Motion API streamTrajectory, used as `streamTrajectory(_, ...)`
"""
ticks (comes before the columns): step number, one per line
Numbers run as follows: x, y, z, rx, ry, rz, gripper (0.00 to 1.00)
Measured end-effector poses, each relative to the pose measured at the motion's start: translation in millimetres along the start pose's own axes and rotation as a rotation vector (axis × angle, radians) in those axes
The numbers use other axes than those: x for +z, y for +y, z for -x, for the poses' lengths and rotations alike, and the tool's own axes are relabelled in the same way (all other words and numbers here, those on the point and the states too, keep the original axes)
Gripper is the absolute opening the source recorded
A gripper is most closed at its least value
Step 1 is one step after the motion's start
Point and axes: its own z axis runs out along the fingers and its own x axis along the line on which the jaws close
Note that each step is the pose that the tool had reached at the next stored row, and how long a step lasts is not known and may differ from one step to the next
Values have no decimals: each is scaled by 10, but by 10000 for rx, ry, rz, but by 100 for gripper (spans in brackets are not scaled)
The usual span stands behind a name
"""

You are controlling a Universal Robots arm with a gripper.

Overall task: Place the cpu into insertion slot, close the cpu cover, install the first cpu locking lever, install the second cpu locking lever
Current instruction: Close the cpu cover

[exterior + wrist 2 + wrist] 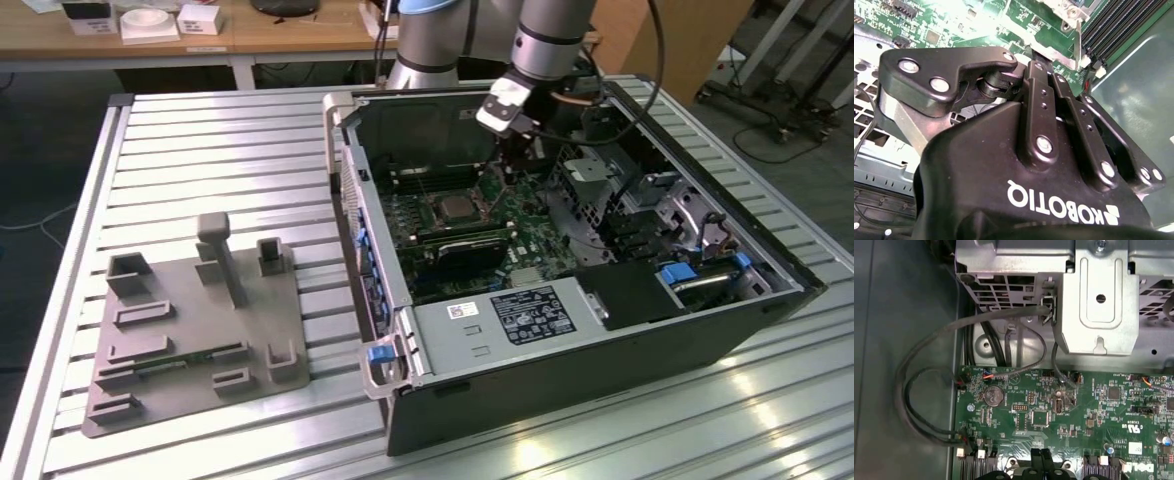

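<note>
The cpu (458, 207), silvery top up, lies in the insertion slot (430, 214) on the green board inside the open case (601, 390). My fingers (1036, 460), clenched on nothing I can see, hang near the slot. I judge the chip light, stiff and fragile underneath: grip opposite edges only.

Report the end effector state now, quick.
End effector: closed, fingertips pressed together, nothing seen held between them.
</note>
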Motion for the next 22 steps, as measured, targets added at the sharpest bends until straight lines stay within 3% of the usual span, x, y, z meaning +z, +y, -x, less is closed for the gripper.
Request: streamTrajectory(22,15,-250,-8,-7,0,-3,10)
